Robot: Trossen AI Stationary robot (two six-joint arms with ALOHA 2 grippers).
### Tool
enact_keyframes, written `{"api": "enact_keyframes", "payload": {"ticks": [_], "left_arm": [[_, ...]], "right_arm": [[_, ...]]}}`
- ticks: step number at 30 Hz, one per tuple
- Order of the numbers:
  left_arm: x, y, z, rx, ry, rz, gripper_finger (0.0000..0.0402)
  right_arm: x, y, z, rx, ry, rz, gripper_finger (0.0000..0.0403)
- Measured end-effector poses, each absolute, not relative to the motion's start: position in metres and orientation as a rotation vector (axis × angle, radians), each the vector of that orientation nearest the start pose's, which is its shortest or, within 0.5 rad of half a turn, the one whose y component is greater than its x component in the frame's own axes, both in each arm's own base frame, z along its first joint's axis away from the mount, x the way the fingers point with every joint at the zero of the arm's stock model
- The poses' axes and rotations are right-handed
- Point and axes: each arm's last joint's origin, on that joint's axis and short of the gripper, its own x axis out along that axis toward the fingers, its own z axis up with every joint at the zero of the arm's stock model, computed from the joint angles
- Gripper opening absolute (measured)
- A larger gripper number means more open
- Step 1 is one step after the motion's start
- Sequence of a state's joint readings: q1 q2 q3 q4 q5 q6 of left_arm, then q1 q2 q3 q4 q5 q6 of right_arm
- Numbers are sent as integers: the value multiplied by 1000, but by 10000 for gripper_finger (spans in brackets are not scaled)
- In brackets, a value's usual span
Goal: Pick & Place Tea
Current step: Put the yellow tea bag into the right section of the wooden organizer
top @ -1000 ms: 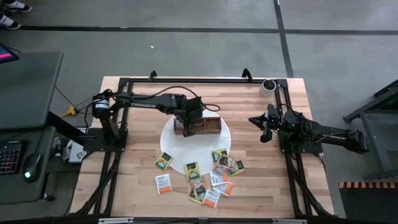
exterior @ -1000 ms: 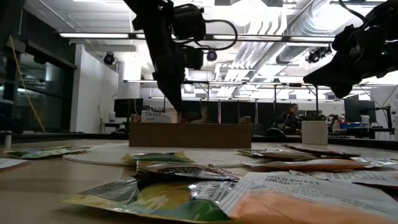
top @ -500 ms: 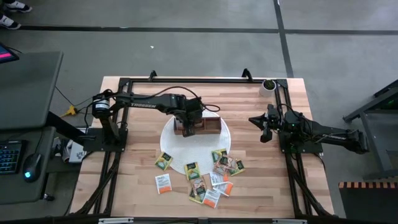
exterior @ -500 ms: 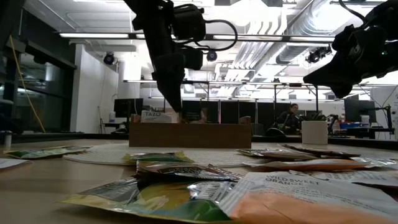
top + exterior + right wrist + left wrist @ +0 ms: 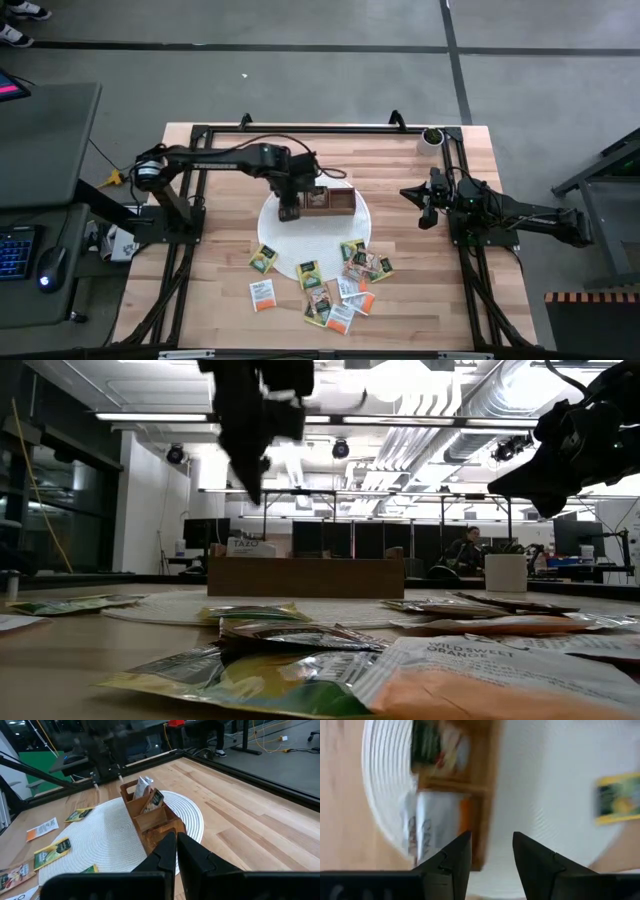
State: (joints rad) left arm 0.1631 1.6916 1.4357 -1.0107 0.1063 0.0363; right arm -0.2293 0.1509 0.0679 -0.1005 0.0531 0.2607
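Note:
Several small tea packets (image 5: 335, 285) lie flat and loose on the table's near half, green, orange and white; they fill the front of the low view (image 5: 400, 660). A wooden box (image 5: 327, 203) stands on a round white mat (image 5: 315, 240). A white and orange packet (image 5: 427, 827) and a green one (image 5: 425, 745) stand in its compartments, as the right wrist view also shows (image 5: 144, 787). My left gripper (image 5: 492, 842) hangs open and empty above the box's left end (image 5: 290, 210). My right gripper (image 5: 176, 842) waits shut at the table's right (image 5: 422, 207).
A small white cup (image 5: 432, 136) stands at the table's far right corner. Black frame rails (image 5: 300, 128) run along the table's edges. Yellow-green packets lie across the mat's near rim. Bare wood lies left of the mat (image 5: 225, 210).
My left gripper has risen out of the box's middle compartment and shifted a little toward the table's left edge, most of it in the last half second. The packets in the box stay where they were.

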Motion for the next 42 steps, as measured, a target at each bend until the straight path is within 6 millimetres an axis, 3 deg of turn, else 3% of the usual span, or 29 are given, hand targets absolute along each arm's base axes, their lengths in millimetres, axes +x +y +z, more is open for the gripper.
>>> {"api": "enact_keyframes", "payload": {"ticks": [6, 12, 17, 26, 28, 42], "left_arm": [[314, 34, 279, -236, 1303, -188, 143], [301, 20, 273, -364, 1391, -123, 143], [284, 4, 258, -483, 1306, -111, 143], [229, -14, 218, -762, 1168, -26, 143], [212, -16, 205, -818, 1207, 17, 143], [183, -25, 175, -967, 1135, 147, 143]], "right_arm": [[100, -25, 165, 274, 146, -304, 12], [100, -25, 165, 274, 146, -304, 12], [100, -25, 165, 274, 145, -304, 12], [100, -25, 165, 274, 144, -304, 12], [100, -25, 165, 274, 145, -305, 12], [101, -25, 164, 275, 161, -311, 12]]}}
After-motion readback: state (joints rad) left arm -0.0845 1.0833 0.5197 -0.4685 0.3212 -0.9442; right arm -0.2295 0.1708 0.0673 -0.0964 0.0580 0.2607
